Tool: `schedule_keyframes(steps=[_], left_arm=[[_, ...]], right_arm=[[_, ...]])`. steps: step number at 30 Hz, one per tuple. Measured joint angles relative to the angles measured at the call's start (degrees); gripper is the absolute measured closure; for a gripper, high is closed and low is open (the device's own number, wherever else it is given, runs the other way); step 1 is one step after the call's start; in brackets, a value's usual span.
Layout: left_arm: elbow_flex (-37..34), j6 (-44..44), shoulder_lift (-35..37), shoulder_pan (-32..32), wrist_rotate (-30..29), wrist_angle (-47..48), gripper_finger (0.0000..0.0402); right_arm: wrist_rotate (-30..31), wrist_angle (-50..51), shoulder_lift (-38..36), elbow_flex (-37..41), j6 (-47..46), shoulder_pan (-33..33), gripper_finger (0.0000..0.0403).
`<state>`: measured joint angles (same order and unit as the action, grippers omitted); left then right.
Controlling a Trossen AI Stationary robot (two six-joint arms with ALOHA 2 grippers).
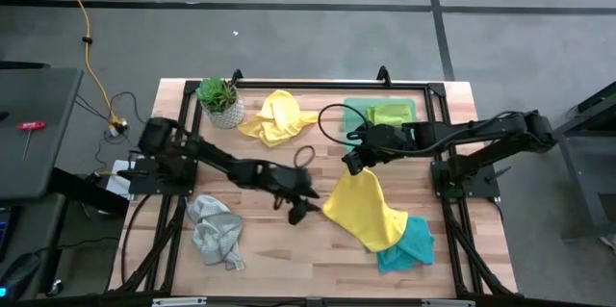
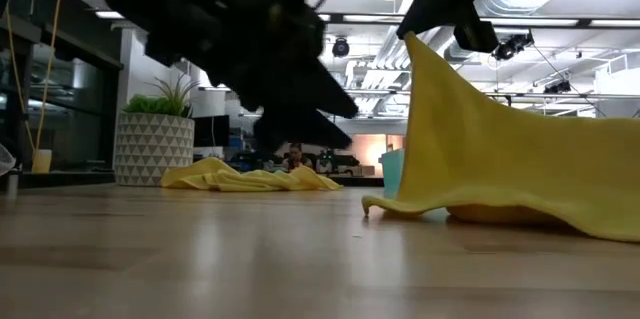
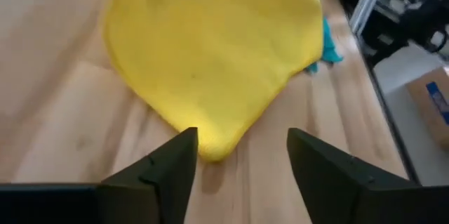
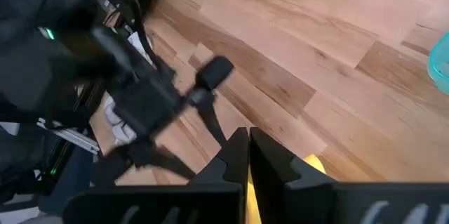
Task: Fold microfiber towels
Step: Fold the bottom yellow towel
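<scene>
A yellow towel (image 1: 371, 211) is raised at one corner and slopes down to the table, its lower end over a teal towel (image 1: 409, 246). My right gripper (image 1: 356, 165) is shut on the raised corner, above the table's middle. My left gripper (image 3: 242, 157) is open just left of the towel's near-left corner (image 3: 210, 147), which lies on the wood ahead of its fingers; I cannot tell whether they touch it. A grey towel (image 1: 217, 232) lies crumpled at the near left. A second yellow towel (image 1: 274, 119) lies at the far middle. A lime green towel (image 1: 392, 113) lies in the tray. My right gripper pinches the yellow towel's top corner (image 2: 415, 47) between its two shut fingers, coming from above. A little yellow cloth (image 4: 313, 166) shows beside the fingers. The towel hangs below the gripper in a taut slope, and its lower edge (image 2: 470, 209) rests on the table.
A potted plant (image 1: 219, 102) stands at the far left. A translucent green tray (image 1: 358, 107) sits at the far right. Bare wood lies between the grey towel and the yellow one, along the near edge.
</scene>
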<state>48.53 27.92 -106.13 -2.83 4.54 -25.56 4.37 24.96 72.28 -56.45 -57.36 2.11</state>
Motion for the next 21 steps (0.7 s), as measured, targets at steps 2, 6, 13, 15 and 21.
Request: schedule_keyframes(steps=[2,6,13,15,21], left_arm=[[2.2,-0.1,-2.2,-0.4,-0.1,2.9,0.0178],[5.8,-2.7,-5.5,-0.4,-0.9,6.9,0.0175],[8.3,-3.1,-9.2,-0.4,-2.8,7.4,0.0174],[8.6,-3.1,-10.0,-0.4,-2.8,7.1,0.0174],[8.6,-3.8,-10.3,-0.9,-3.3,7.3,0.0184]], right_arm=[[0.0,0.0,0.0,0.0,0.1,0.0,0.0403],[-0.2,0.0,0.0,0.0,0.8,0.0,0.0403],[-1.2,-0.4,0.0,0.0,0.9,0.0,0.0403],[-1.4,-0.5,0.0,0.0,0.9,0.0,0.0403],[-1.4,-1.0,0.0,0.0,1.9,0.0,0.0403]])
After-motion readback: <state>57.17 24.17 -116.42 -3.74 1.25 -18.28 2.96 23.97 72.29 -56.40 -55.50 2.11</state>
